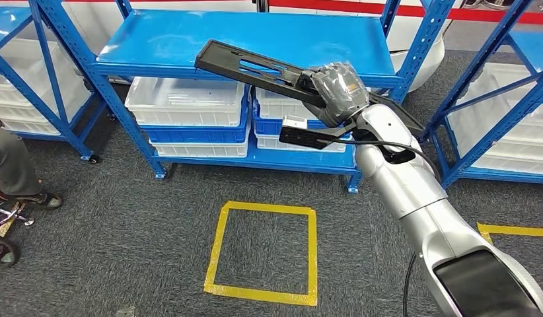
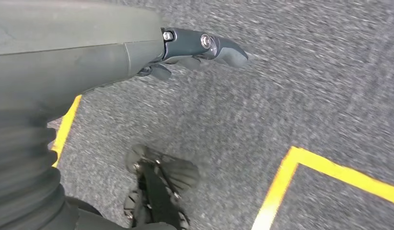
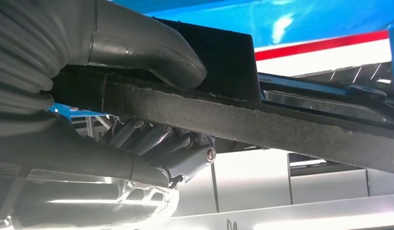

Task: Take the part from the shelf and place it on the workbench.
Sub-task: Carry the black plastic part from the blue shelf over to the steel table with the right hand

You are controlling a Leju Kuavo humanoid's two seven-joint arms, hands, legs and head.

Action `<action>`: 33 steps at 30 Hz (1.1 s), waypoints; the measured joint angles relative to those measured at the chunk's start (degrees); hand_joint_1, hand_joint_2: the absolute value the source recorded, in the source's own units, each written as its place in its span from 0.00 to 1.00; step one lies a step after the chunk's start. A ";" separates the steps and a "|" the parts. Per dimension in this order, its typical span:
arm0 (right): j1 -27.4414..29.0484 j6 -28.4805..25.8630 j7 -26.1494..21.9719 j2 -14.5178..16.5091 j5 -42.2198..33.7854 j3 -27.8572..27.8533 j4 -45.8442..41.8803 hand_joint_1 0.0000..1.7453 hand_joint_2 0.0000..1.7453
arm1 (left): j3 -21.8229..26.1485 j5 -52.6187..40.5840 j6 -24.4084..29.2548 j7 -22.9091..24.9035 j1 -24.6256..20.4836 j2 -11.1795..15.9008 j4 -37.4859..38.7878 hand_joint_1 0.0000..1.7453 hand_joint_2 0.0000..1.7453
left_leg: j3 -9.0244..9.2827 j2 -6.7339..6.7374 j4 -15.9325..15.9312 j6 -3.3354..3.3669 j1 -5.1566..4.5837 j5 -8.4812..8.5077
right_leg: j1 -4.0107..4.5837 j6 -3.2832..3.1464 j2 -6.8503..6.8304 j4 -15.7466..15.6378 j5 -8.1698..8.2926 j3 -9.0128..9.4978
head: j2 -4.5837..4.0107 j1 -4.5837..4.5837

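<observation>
A: Which step was in hand?

B: The lift-off, I'd judge. The right hand [image 1: 335, 89] was clamped on the part [image 1: 246, 65], thumb [image 3: 152, 45] on one face, fingers [image 3: 185, 155] under the other. The part hung tilted just over the shelf [image 1: 189, 36], far end raised above its front edge.

A: And next?

B: Probably drawing it clear of the blue posts, then turning to find the workbench, which wasn't visible.

A: The left hand [image 2: 200, 48]?

B: It hung over the carpet [image 2: 305, 86], holding nothing, fingers apparently loose; the blur made more hard to tell. Whether the part touched the shelf, I couldn't tell.
</observation>
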 joint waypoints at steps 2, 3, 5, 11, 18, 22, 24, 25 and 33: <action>-0.02 -0.04 0.21 -0.05 0.20 -0.23 -0.27 1.00 1.00 | 0.01 -0.14 0.00 0.04 -0.31 0.01 -0.05 0.00 1.00 | 6.45 -0.20 -7.86 0.04 0.13 -1.28 | 0.02 0.86 0.06 0.55 1.01 -1.55 | 0.00 0.02; -0.04 -0.08 0.29 -0.08 0.26 -0.40 -0.44 1.00 1.00 | 0.01 -0.26 0.00 0.08 -0.47 0.00 -0.09 0.00 1.00 | 8.66 -0.30 -11.07 0.35 -0.05 -2.55 | 0.10 1.33 0.04 0.57 1.53 -1.90 | 0.00 0.08; -0.02 -0.16 0.39 -0.17 0.31 -0.66 -0.68 1.00 1.00 | 0.01 -0.49 0.00 0.12 -0.68 -0.02 -0.13 0.00 1.00 | 9.88 -0.42 -14.01 1.40 -0.69 -3.47 | 0.23 2.37 -0.06 0.24 2.66 -2.14 | 0.00 0.18; 0.80 -0.20 0.39 -1.33 0.46 -1.26 -1.03 1.00 1.00 | 0.03 -0.68 0.00 0.16 -0.72 -0.21 -0.10 0.00 1.00 | 5.50 0.28 -15.19 4.90 -1.27 1.69 | 0.31 1.60 0.04 11.29 -6.73 -6.70 | 0.00 0.53; 1.73 -0.21 0.39 -1.83 0.74 -1.69 -2.27 1.00 1.00 | 0.03 -0.92 -0.01 0.20 -0.74 -0.49 -0.14 0.00 1.00 | -1.45 0.30 -15.21 3.91 -1.74 8.00 | 1.12 2.47 0.14 4.21 -6.73 5.96 | 0.00 0.47; 2.03 -0.20 0.40 -2.02 0.93 -2.06 -2.86 1.00 1.00 | 0.01 -1.08 0.14 0.23 -0.46 -0.49 -0.10 0.00 1.00 | -2.02 0.15 -17.35 2.67 -1.67 10.77 | 0.81 0.74 0.30 -1.41 -6.15 7.32 | 0.00 0.44; 2.42 -0.12 0.40 -2.05 1.02 -2.08 -2.92 1.00 1.00 | 0.02 -1.08 0.33 0.27 -0.17 -0.46 -0.07 0.00 1.00 | -3.28 0.01 -13.74 1.96 -1.36 5.81 | -0.05 -0.41 0.02 -1.56 -4.31 6.44 | 0.00 0.26; 2.50 -0.08 0.39 -2.05 1.05 -2.11 -2.94 1.00 1.00 | 0.02 -1.09 0.42 0.28 -0.13 -0.47 -0.07 0.00 1.00 | -4.24 0.00 -9.49 1.57 -1.17 1.89 | -0.03 -0.73 -0.07 -1.53 -3.48 5.73 | 0.00 0.15; 2.75 0.02 0.40 -2.37 1.32 -2.84 -3.69 1.00 1.00 | 0.02 -1.24 0.67 0.29 -0.67 -0.40 -0.13 0.00 1.00 | 7.79 -0.07 -8.24 0.23 0.26 -1.98 | -0.24 1.25 -0.02 -0.20 1.58 -0.86 | 0.00 0.03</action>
